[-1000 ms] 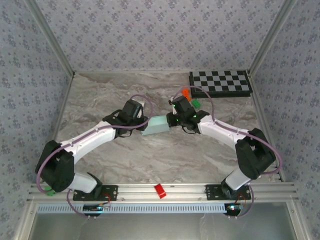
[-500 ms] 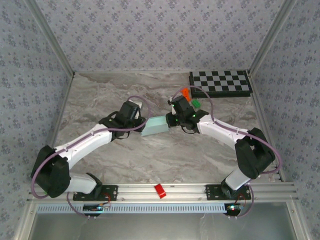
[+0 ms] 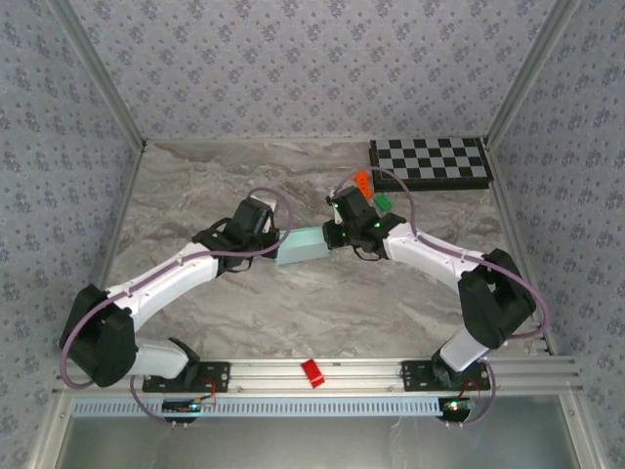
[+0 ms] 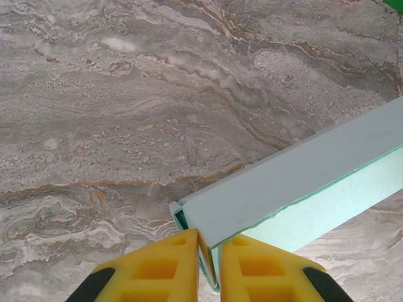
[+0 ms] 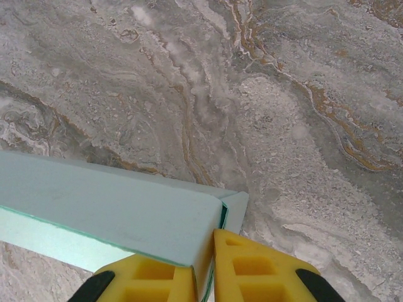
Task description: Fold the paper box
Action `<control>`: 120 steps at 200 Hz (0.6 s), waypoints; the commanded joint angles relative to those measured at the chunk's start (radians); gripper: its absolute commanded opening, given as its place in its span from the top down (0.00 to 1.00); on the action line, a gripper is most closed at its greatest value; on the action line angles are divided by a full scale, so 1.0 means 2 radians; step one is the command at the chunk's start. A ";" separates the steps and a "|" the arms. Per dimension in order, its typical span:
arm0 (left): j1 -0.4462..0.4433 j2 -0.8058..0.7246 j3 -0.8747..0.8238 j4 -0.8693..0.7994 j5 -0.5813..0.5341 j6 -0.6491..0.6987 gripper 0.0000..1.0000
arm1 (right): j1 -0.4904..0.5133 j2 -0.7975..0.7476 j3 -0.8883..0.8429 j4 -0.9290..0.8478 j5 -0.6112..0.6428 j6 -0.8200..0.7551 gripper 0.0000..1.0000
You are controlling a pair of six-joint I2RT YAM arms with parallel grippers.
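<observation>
The paper box sits around the middle of the marbled worktop, a little toward the far side, and bridges the gap between the two arms. It is a long, shallow form of pale aqua card, with a narrow flap edge showing at each end in the wrist views. Whether it rests on the worktop or hangs just above it cannot be told.

The left pincer is closed on the box's left end, its yellow fingers parted by no more than the thin card wall they pinch. The right pincer is clamped the same way on the right end, at the corner beside the small flap.

The card looks light and thin, so it should crease readily and buckle if squeezed mid-panel. Its smooth face may also slip between the pads. The folded edges and corners, where the card doubles, look like the stiffest places to hold. With both ends held, uneven pulling could twist or tear it.

Small orange and green pieces lie just beyond the right pincer. A checkered board sits well apart at the far right.
</observation>
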 commanded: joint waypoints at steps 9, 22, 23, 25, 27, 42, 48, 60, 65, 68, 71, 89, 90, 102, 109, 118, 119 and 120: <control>-0.003 0.007 -0.006 -0.010 -0.003 -0.012 0.91 | 0.006 0.015 0.005 -0.038 -0.007 -0.006 0.86; -0.002 0.009 -0.007 -0.010 -0.002 -0.014 0.94 | 0.006 0.016 0.005 -0.038 -0.008 -0.006 0.86; -0.003 0.010 -0.007 -0.009 -0.002 -0.014 0.94 | 0.006 0.016 0.005 -0.038 -0.008 -0.006 0.86; -0.003 0.011 -0.007 -0.009 -0.002 -0.014 0.94 | 0.006 0.016 0.006 -0.038 -0.008 -0.007 0.86; -0.003 0.011 -0.007 -0.009 -0.002 -0.015 0.95 | 0.006 0.016 0.006 -0.038 -0.008 -0.006 0.86; -0.003 0.014 -0.009 -0.005 -0.001 -0.017 0.97 | 0.005 0.016 0.005 -0.038 -0.008 -0.006 0.86; -0.003 0.015 -0.010 -0.005 -0.001 -0.018 0.97 | 0.006 0.016 0.005 -0.038 -0.008 -0.007 0.86; -0.003 0.017 -0.012 -0.003 -0.001 -0.021 0.97 | 0.006 0.016 0.005 -0.038 -0.009 -0.007 0.86; -0.003 0.018 -0.012 -0.003 0.000 -0.022 0.97 | 0.006 0.016 0.005 -0.038 -0.010 -0.007 0.86; -0.003 0.019 -0.012 -0.002 0.000 -0.022 0.98 | 0.006 0.016 0.005 -0.038 -0.010 -0.007 0.86; -0.003 0.019 -0.013 -0.002 0.001 -0.023 0.98 | 0.006 0.016 0.004 -0.037 -0.010 -0.007 0.86; -0.003 0.020 -0.015 0.003 0.006 -0.027 0.98 | 0.006 0.016 0.003 -0.038 -0.010 -0.006 0.86; -0.003 0.020 -0.015 0.003 0.007 -0.027 0.98 | 0.006 0.016 0.003 -0.038 -0.010 -0.006 0.86; -0.003 0.020 -0.018 0.006 0.012 -0.032 0.99 | 0.006 0.016 0.003 -0.038 -0.010 -0.006 0.86; -0.003 0.020 -0.019 0.008 0.015 -0.035 0.99 | 0.007 0.016 0.003 -0.038 -0.010 -0.006 0.86; -0.003 0.021 -0.020 0.010 0.018 -0.038 0.99 | 0.007 0.016 0.003 -0.037 -0.011 -0.006 0.86; -0.002 0.021 -0.020 0.010 0.019 -0.039 0.99 | 0.007 0.016 0.003 -0.038 -0.011 -0.006 0.86; -0.003 0.021 -0.020 0.010 0.020 -0.039 0.99 | 0.007 0.016 0.003 -0.038 -0.011 -0.006 0.86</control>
